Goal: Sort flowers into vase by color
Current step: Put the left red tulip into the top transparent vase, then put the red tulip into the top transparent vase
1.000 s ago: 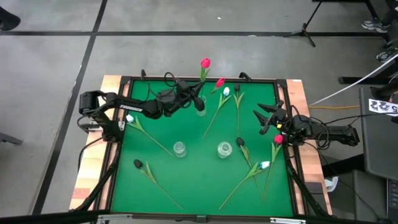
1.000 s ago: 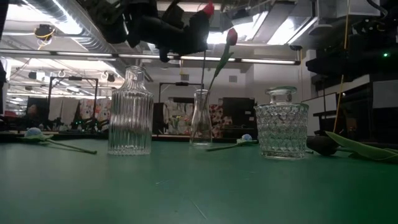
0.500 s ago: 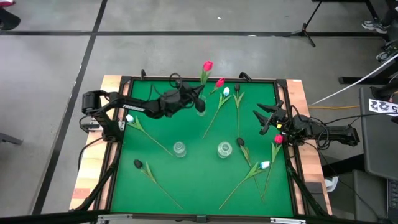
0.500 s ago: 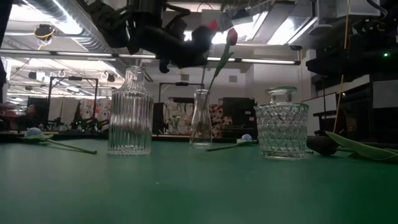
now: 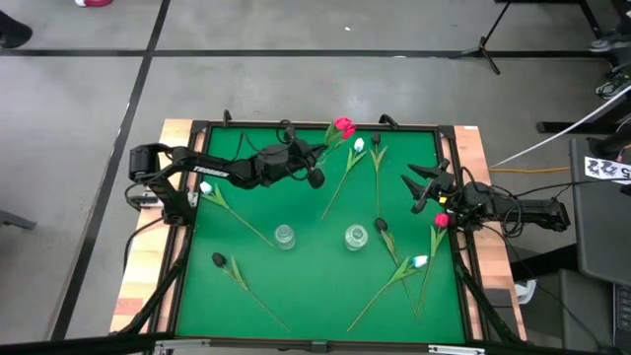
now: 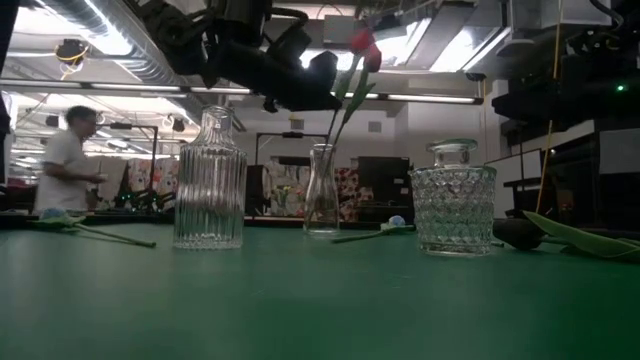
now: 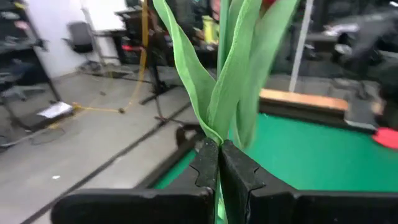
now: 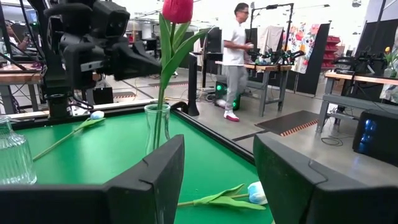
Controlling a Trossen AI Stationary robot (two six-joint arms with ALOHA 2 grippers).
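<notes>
My left gripper (image 5: 313, 158) hangs above the slender glass vase (image 6: 320, 204) near the table's far edge and is shut on a red tulip (image 5: 342, 125). That tulip's stem runs down into the vase. A second red tulip (image 6: 372, 58) stands in the same vase, its head beside the held one. My right gripper (image 5: 422, 187) waits open over the table's right side, next to a third red tulip (image 5: 441, 221) lying on the cloth. White and near-black tulips lie flat around the table. My left gripper pinches the red tulip's stem with its leaf bases (image 7: 218, 134) between the two shut fingers, well below the head. The fingers come level from the table's left and lie across the stem. The tulip leans to the right, its lower end inside the slender vase (image 8: 157, 127).
A ribbed glass bottle (image 5: 284, 237) and a cut-glass jar (image 5: 356, 238) stand mid-table. White tulips (image 5: 358, 145) (image 5: 204, 187) (image 5: 421, 261) and near-black ones (image 5: 381, 225) (image 5: 218, 259) lie scattered. A raised dark frame (image 5: 197, 126) bounds the green cloth. A person (image 6: 70, 165) walks in the room behind.
My left gripper has sunk toward the slender vase and shifted slightly right, staying shut on the stem. The held tulip has gone down with it and tipped right, so its head now sits beside the other red head. A person has walked into view behind the table.
</notes>
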